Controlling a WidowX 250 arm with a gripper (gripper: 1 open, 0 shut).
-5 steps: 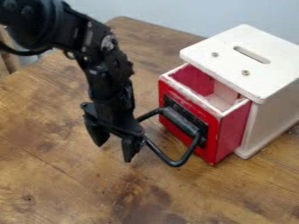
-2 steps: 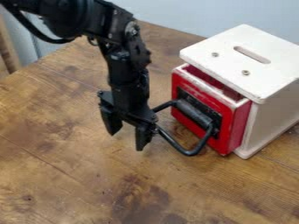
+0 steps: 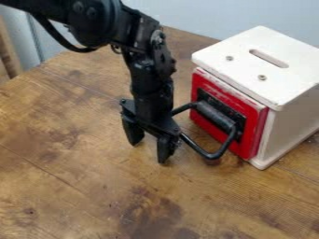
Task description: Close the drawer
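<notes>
The red drawer (image 3: 253,119) sits in the white cabinet box (image 3: 268,70) at the right, its red front almost flush with the box. A black plate and a large black loop handle (image 3: 214,140) stick out from its front toward the left. My black gripper (image 3: 149,142) hangs fingers-down just left of the handle, its fingers (image 3: 165,149) spread and holding nothing. The near side of the gripper touches or nearly touches the loop; I cannot tell which. The drawer's inside is hidden.
The wooden table (image 3: 75,187) stretches left and forward of the box. A chair leg (image 3: 7,47) shows at the far left edge. The arm (image 3: 118,28) reaches in from the upper left.
The gripper has moved right toward the box. The drawer has slid in, from clearly open with pale inner walls showing to almost closed.
</notes>
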